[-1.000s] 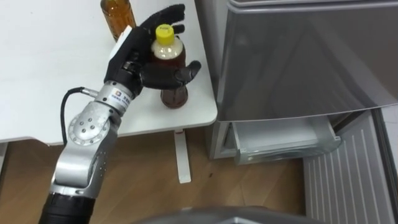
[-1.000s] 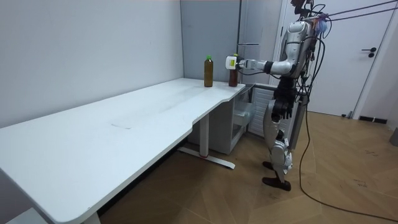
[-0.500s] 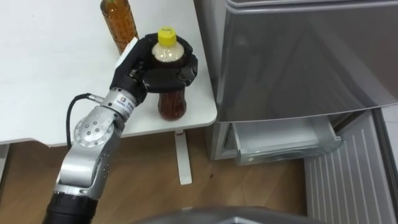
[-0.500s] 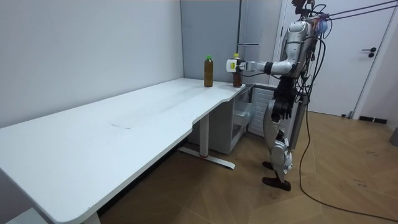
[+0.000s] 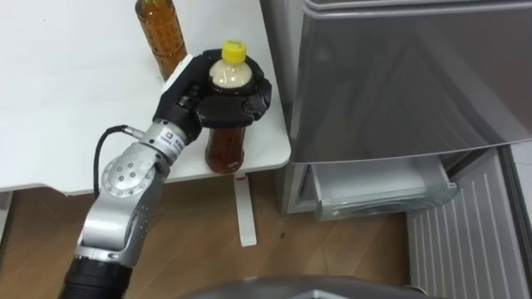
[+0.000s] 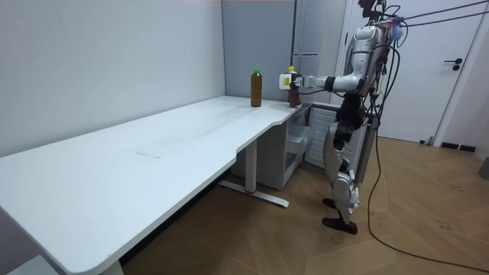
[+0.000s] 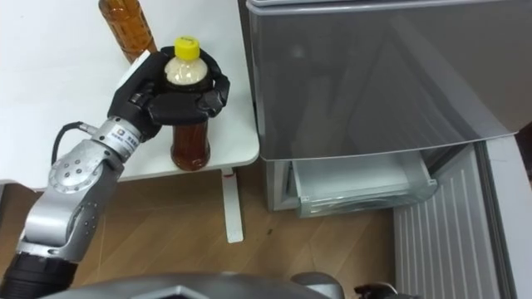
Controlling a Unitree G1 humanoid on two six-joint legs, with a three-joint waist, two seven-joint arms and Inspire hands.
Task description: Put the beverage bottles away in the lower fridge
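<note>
At the smooth white table (image 5: 66,100) corner, left hand (image 5: 235,105) clasping cylindrical amber bottle (image 5: 224,148)

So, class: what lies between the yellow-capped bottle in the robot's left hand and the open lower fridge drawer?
In the left eye view: the table corner and a strip of wood floor, nothing loose.

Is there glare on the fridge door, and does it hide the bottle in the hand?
Left eye view: pale diagonal reflections streak the fridge door, none reaching the bottle in the left hand. Room view: the table is evenly lit, without harsh glare.
</note>
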